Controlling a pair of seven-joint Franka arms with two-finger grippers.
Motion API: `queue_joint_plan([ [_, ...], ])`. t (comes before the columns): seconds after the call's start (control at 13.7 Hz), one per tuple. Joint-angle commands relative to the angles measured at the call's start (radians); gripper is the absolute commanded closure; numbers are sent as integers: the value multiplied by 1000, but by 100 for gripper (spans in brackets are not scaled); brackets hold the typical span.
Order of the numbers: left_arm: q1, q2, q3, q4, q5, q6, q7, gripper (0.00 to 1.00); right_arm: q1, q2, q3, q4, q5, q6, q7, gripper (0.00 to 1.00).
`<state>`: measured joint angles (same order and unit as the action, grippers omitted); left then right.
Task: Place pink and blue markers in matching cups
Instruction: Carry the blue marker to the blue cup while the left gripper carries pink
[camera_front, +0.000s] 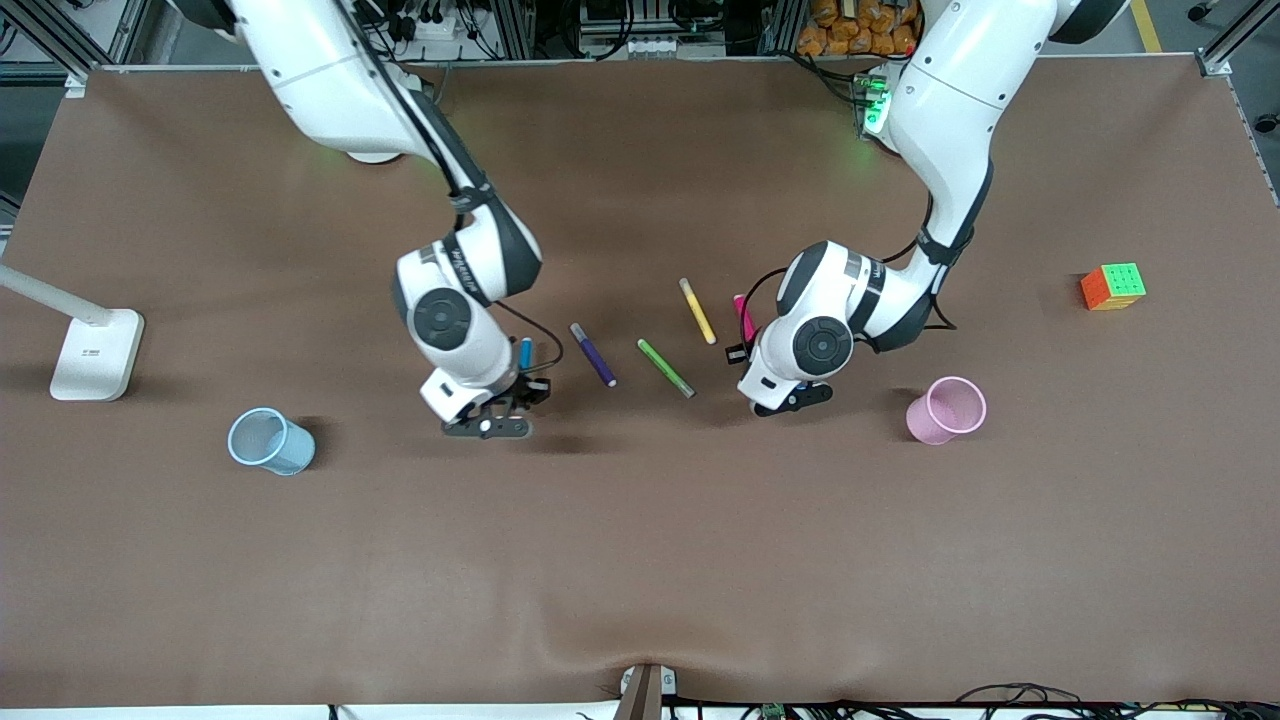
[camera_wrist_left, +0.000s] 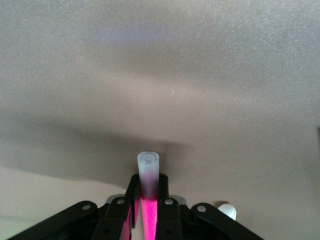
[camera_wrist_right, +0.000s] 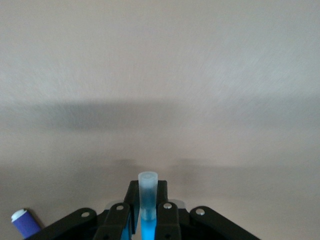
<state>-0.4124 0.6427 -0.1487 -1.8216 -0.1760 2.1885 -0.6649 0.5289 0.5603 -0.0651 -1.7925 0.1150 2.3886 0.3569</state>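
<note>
- Gripping the pink marker (camera_wrist_left: 148, 186), the left gripper (camera_wrist_left: 148, 212) has its fingers pressed together on the magenta barrel, and the pale cap sticks out past the fingertips, so the pen can go into a cup cap first.
- In the front view the pink marker (camera_front: 744, 318) shows only partly beside the left wrist, low over the table (camera_front: 640, 560) between the yellow pen (camera_front: 697, 311) and the pink cup (camera_front: 947, 410).
- The blue marker (camera_wrist_right: 148, 200) is clamped in the same way by the right gripper (camera_wrist_right: 148, 215), with its greyish cap forward; the front view shows its blue barrel (camera_front: 525, 352) just beside the right wrist.
- The blue cup (camera_front: 271, 441) stands upright toward the right arm's end of the table and the pink cup toward the left arm's end, so each arm has its matching cup on its own end.
- I judge that both pens are grasped and the carrying to the cups is not yet done.
- The purple pen (camera_front: 593, 354), the green pen (camera_front: 666, 368) and the yellow pen lie flat between the two grippers, untouched, because the task does not need them.
</note>
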Motion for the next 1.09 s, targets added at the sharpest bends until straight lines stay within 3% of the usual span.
queue_joint_plan([
  [0.0, -3, -6, 3, -4, -16, 5, 13, 100, -38, -110, 10, -19, 5, -81, -127, 100],
  [0.15, 3, -43, 4, -2, -7, -27, 1, 100, -68, -170, 10, -16, 3, -127, -194, 100],
  [0.36, 26, -173, 35, 18, 16, -169, -2, 100, -137, -252, 10, -15, 3, -170, -343, 100],
  [0.58, 119, -265, 49, 77, 27, -298, 10, 100, -222, -304, 10, -15, 3, -173, -549, 100],
  [1.02, 257, -296, 49, 257, 121, -475, 74, 100, -336, -310, 13, 25, 25, -161, -909, 100],
])
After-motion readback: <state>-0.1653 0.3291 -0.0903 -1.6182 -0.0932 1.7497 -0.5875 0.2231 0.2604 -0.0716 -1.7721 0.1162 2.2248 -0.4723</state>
